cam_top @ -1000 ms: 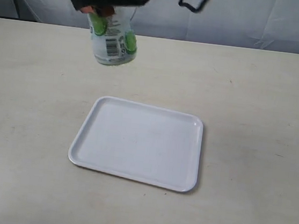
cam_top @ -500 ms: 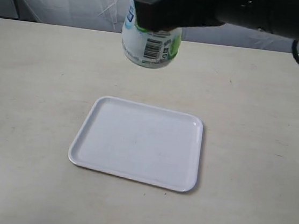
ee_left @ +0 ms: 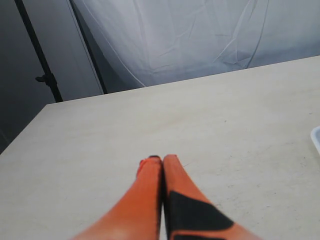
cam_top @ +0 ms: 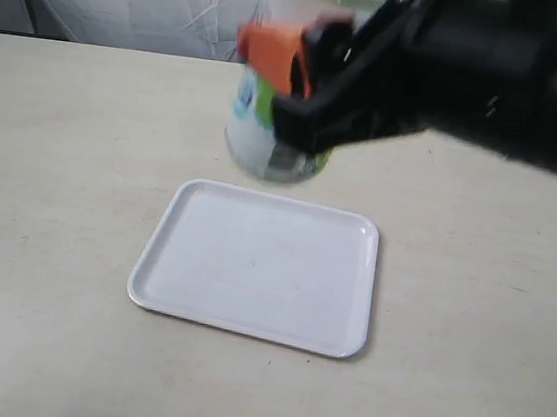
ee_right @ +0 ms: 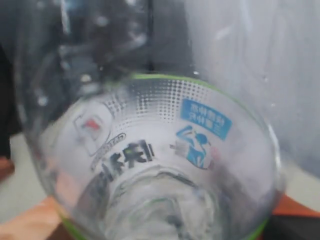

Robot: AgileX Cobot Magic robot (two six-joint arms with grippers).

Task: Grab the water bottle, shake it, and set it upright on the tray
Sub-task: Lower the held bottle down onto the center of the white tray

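The water bottle (cam_top: 264, 126) hangs in the air just behind the far edge of the white tray (cam_top: 252, 266), blurred by motion. My right gripper (cam_top: 293, 79) is shut on its middle, with an orange finger (cam_top: 271, 55) on its near side. In the right wrist view the bottle (ee_right: 155, 150) fills the picture, clear upper part toward the camera, white-and-green label with a blue patch showing through. Its cap is hidden. My left gripper (ee_left: 161, 159) is shut with nothing in it, low over bare table; it does not show in the exterior view.
The tray lies flat on a beige table (cam_top: 470, 291) with nothing on it. A white cloth backdrop (cam_top: 131, 1) hangs behind the table's far edge. A corner of the tray (ee_left: 316, 137) shows at the edge of the left wrist view.
The right arm has swung rightward and up with the bottle, from the far left to just behind the tray's far edge. The tray has not moved.
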